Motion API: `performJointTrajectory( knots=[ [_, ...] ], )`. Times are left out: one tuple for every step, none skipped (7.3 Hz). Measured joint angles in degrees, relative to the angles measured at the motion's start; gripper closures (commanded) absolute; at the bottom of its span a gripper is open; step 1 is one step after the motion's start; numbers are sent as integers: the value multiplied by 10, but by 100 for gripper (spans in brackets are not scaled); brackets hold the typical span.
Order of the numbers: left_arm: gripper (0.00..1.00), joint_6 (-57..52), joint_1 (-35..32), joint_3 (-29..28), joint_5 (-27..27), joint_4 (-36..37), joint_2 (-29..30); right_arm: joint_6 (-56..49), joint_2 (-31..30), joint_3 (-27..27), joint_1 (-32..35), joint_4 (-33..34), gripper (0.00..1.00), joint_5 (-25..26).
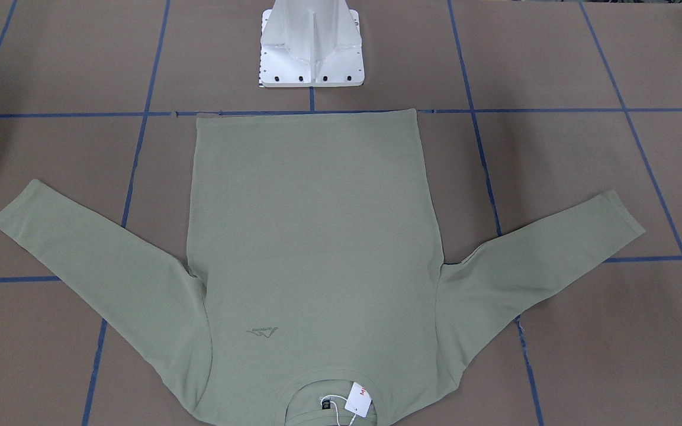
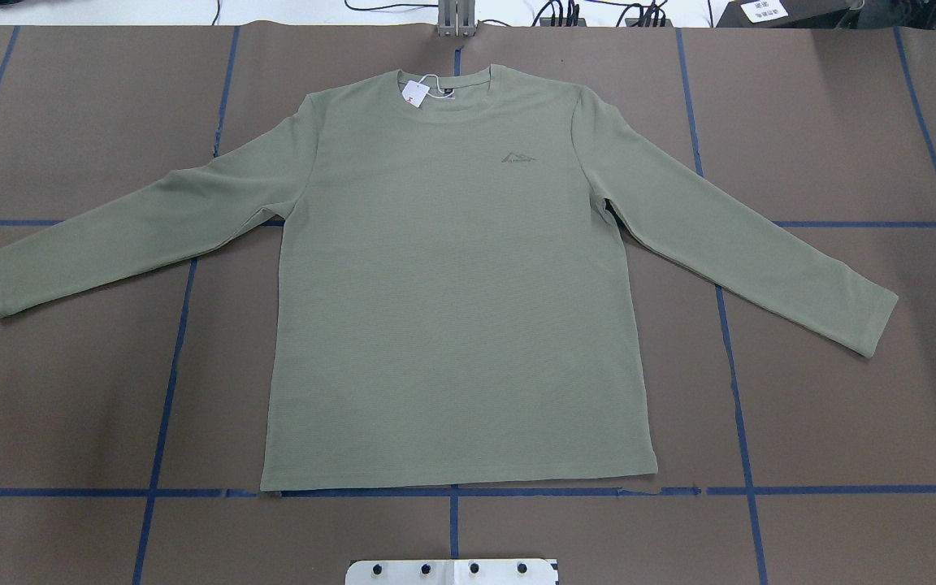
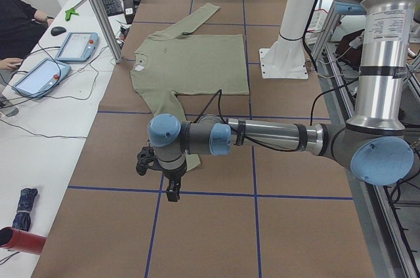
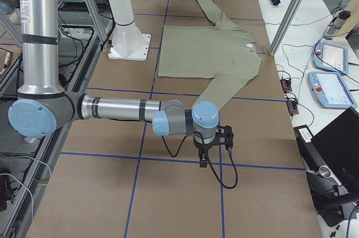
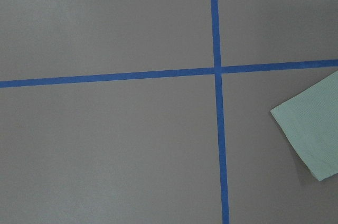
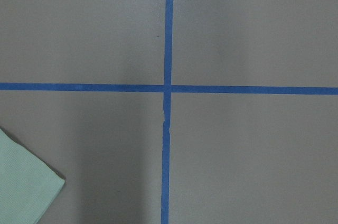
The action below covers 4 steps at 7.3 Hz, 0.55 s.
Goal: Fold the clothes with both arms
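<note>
Left tool (image 3: 164,176) parked above bare worktop (image 2: 70,390), just beside left cuff (image 5: 311,134). Opening: wide open.
Shirt (image 2: 452,284) flat mid-worktop, sleeves splayed, unfolded.
Right tool (image 4: 208,145) mirrored beside right cuff (image 6: 26,187). Opening: wide open.
Likely staged for symmetric sleeve pick.

The left arm (image 3: 269,135) reaches out level from its bent elbow, with the wrist turned down and the left gripper (image 3: 172,191) pointing at the surface. The right arm (image 4: 118,109) holds the same pose, its right gripper (image 4: 203,159) hanging downward. Both grippers' jaws are wide open.
</note>
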<state>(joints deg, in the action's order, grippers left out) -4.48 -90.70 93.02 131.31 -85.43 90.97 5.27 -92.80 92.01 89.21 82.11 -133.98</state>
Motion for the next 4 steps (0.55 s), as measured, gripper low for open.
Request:
performJointTrajectory(
  knots=[
    [0, 0, 0, 0, 0, 0, 0, 0, 0, 3, 0, 0, 0, 0],
    [0, 0, 0, -1, 0, -1, 0, 1, 1, 6, 0, 0, 0, -1],
    [0, -1, 1, -1, 0, -3, 1, 1, 1, 7, 0, 0, 0, -2],
    [0, 0, 1, -1, 0, -14, 3, 1, 4, 10, -2, -3, 0, -3]
  ],
)
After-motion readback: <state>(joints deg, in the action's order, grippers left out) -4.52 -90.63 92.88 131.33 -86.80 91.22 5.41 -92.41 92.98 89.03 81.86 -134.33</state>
